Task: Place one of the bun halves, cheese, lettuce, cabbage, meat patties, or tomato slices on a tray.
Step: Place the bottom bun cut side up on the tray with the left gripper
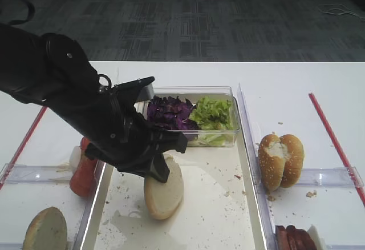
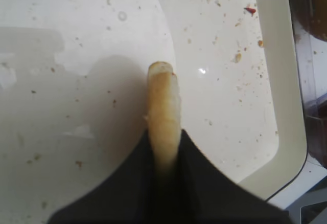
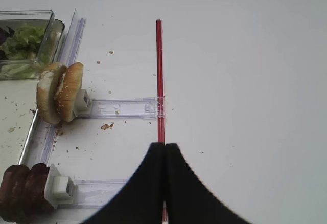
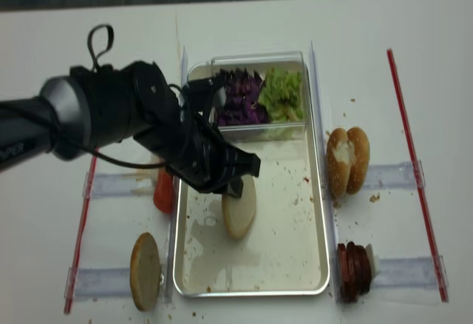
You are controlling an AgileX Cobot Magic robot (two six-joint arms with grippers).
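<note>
My left gripper (image 1: 159, 173) is shut on the bun half (image 1: 165, 193), holding it on edge with its pale cut face turned right. The bun hangs over the left-middle of the cream tray (image 1: 219, 207), its lower edge at or just above the crumbed floor. The left wrist view shows the bun (image 2: 163, 101) edge-on between the black fingers (image 2: 194, 168), with the tray rim (image 2: 286, 81) to the right. Purple cabbage (image 1: 168, 112) and green lettuce (image 1: 212, 113) fill a clear box at the tray's far end. My right gripper (image 3: 164, 146) is part open and empty above bare table.
A torn sesame bun (image 1: 280, 160) stands in a holder right of the tray, with meat patties (image 1: 293, 238) nearer the front. Left of the tray are red tomato slices (image 1: 84, 173) and another plain bun half (image 1: 45, 230). A red strip (image 3: 159, 70) runs beneath my right gripper.
</note>
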